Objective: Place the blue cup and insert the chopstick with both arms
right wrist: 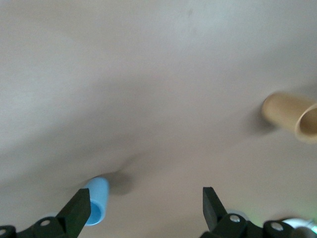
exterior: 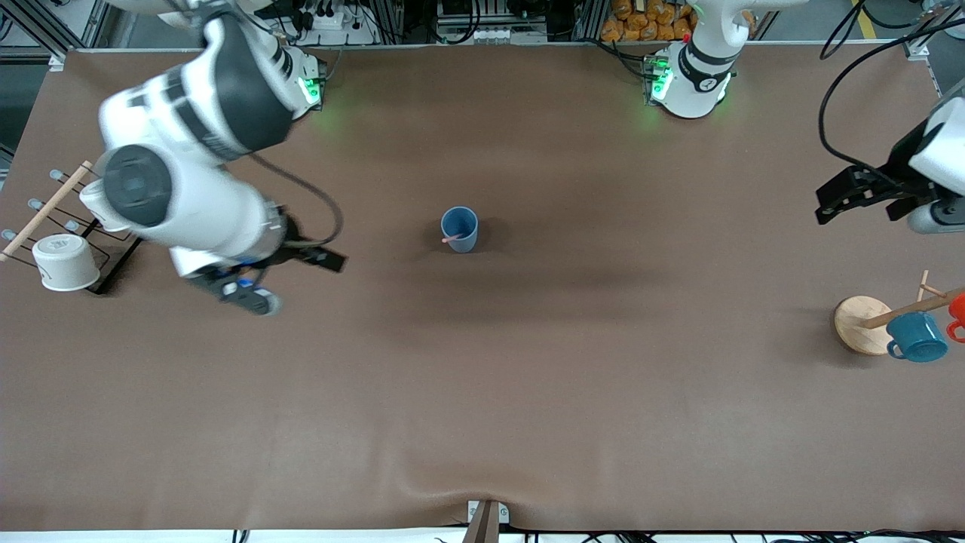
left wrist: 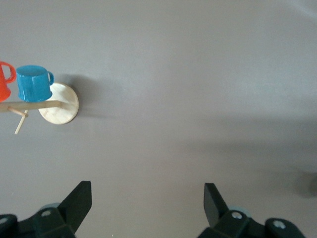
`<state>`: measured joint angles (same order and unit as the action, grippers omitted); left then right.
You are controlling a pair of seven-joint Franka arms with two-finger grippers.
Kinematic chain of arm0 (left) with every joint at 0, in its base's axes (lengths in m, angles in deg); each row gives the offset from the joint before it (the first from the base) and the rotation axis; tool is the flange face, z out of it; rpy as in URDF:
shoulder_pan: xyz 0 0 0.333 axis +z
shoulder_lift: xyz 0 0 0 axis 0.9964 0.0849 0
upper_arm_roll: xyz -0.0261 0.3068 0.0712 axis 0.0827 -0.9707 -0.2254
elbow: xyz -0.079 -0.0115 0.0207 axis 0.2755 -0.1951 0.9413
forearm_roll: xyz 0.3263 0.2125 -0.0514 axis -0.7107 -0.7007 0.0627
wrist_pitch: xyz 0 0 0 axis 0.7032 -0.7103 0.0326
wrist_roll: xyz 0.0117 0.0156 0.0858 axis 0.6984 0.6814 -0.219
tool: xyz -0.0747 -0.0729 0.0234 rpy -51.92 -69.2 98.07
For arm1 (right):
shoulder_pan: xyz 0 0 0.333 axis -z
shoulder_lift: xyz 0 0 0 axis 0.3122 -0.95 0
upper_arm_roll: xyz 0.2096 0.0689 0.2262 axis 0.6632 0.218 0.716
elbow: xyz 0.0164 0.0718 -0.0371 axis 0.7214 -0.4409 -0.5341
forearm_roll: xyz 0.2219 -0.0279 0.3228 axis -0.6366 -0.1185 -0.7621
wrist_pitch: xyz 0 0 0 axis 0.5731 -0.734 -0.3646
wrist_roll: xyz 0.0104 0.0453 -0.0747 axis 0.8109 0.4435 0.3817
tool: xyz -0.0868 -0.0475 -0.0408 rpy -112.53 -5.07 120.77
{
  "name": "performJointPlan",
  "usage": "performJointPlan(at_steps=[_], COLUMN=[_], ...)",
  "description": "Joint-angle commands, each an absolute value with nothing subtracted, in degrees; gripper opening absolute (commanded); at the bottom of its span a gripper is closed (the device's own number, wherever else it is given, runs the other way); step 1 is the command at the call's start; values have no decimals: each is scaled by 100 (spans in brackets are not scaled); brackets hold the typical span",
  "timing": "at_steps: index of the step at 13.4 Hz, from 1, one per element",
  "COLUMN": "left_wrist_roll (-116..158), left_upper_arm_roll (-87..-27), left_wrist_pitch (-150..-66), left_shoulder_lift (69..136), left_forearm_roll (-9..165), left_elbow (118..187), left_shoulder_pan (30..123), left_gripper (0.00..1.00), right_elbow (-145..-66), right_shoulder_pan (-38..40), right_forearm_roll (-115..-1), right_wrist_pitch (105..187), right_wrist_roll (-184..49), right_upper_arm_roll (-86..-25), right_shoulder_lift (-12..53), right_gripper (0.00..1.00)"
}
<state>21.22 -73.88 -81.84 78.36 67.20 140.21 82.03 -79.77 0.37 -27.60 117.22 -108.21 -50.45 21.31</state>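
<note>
The blue cup (exterior: 459, 228) stands upright at the middle of the table. The pale-pink chopstick (exterior: 451, 240) leans inside it, with its end over the rim. My right gripper (exterior: 317, 260) is open and empty above the table, on the side of the cup toward the right arm's end. The right wrist view shows the cup (right wrist: 96, 201) past one finger of that open gripper (right wrist: 143, 208). My left gripper (exterior: 823, 205) is open and empty, high over the left arm's end of the table, and its wrist view (left wrist: 146, 198) shows bare table between the fingers.
A wooden mug rack (exterior: 863, 324) holds a teal mug (exterior: 916, 337) and a red mug (exterior: 957, 313) at the left arm's end. They also show in the left wrist view (left wrist: 33, 83). A white cup (exterior: 64, 260) sits by a wire rack (exterior: 45, 211) at the right arm's end. A brown cylinder (right wrist: 292, 116) lies in the right wrist view.
</note>
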Motion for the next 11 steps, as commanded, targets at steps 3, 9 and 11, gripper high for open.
performJointPlan(at_steps=[3, 9, 11], left_wrist_roll=[2045, 2036, 2036], left_upper_arm_roll=[-7383, -7180, -7207], left_wrist_pitch=[-7760, -7540, -7549], left_shoulder_lift=[7601, 7398, 7302], left_forearm_roll=[6828, 6828, 6828], left_elbow=[14032, 14208, 14260], left_shoulder_pan=[8126, 8372, 8363], left_gripper=[100, 100, 100], right_elbow=[-7915, -7959, -8308], right_shoulder_pan=[921, 1863, 1863], right_forearm_roll=[-2412, -2306, -2306], right_wrist_pitch=[11650, 11677, 11668], right_wrist_roll=[-8793, -6824, -6672], right_upper_arm_roll=[-4964, -5112, -5280], right_shoulder_lift=[2195, 2415, 2756], right_gripper=[100, 100, 100])
